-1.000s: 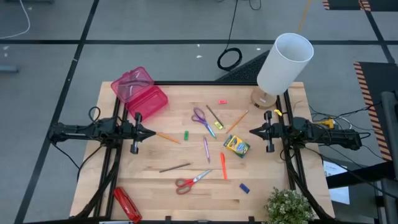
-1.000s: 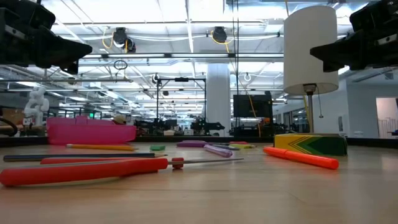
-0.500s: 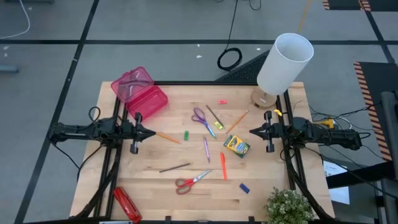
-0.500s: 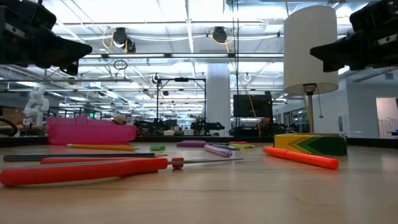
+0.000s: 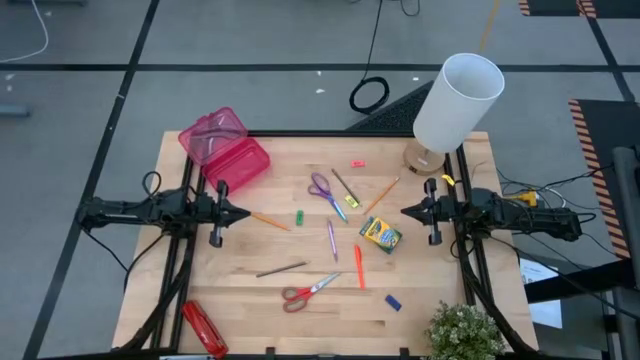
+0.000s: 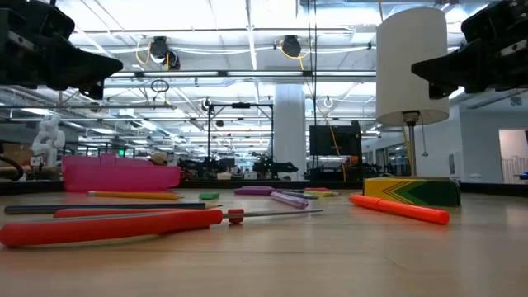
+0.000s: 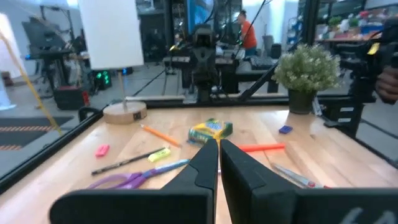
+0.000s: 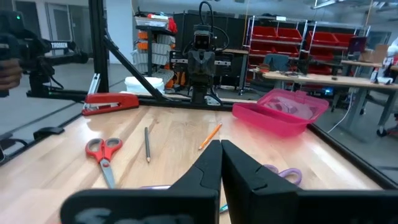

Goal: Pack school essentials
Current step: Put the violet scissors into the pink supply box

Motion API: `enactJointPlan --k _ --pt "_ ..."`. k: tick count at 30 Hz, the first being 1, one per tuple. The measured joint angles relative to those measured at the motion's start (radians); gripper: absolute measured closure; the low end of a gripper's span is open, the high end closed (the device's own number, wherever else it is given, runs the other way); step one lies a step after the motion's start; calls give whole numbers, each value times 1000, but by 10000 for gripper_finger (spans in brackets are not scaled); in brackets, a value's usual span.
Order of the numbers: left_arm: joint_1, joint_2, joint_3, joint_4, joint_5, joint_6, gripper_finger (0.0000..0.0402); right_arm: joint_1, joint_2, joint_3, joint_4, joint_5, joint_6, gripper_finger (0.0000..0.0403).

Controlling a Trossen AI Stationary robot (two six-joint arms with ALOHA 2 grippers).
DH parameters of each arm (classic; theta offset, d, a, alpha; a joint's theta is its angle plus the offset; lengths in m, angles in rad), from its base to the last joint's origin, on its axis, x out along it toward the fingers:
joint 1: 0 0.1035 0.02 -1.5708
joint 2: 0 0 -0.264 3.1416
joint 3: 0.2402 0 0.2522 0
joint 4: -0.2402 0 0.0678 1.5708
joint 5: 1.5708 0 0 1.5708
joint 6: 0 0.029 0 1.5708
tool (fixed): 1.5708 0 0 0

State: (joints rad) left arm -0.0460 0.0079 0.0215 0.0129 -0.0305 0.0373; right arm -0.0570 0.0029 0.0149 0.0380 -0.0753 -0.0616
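Observation:
The school essentials lie scattered flat on the wooden table (image 5: 200,260): purple scissors (image 5: 323,190), red scissors (image 5: 305,291), a green-yellow crayon box (image 5: 380,235), an orange marker (image 5: 358,267), a purple pen (image 5: 331,240), pencils (image 5: 281,269) and small erasers (image 5: 299,216). An open pink box (image 5: 225,150) stands at the far left. My left gripper (image 5: 247,213) hovers shut above the table's left side, pointing right. My right gripper (image 5: 403,211) hovers shut on the right, pointing left, just beyond the crayon box. Neither holds anything.
A white-shaded lamp (image 5: 455,100) stands at the far right corner, a potted plant (image 5: 465,330) at the near right corner, and a long red stapler (image 5: 203,328) at the near left edge. Bare wood lies near the front centre.

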Motion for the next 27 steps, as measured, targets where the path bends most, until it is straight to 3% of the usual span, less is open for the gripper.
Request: enactJointPlan --k 5,12,27 --pt "0 27 98 -48 -23 -8 381 0 0 0 -1 0 0 403" --pt "0 164 323 -157 -23 -8 381 0 0 0 -3 0 -1 403" --pt "0 660 968 -612 -23 22 381 0 0 0 -5 0 -2 403"
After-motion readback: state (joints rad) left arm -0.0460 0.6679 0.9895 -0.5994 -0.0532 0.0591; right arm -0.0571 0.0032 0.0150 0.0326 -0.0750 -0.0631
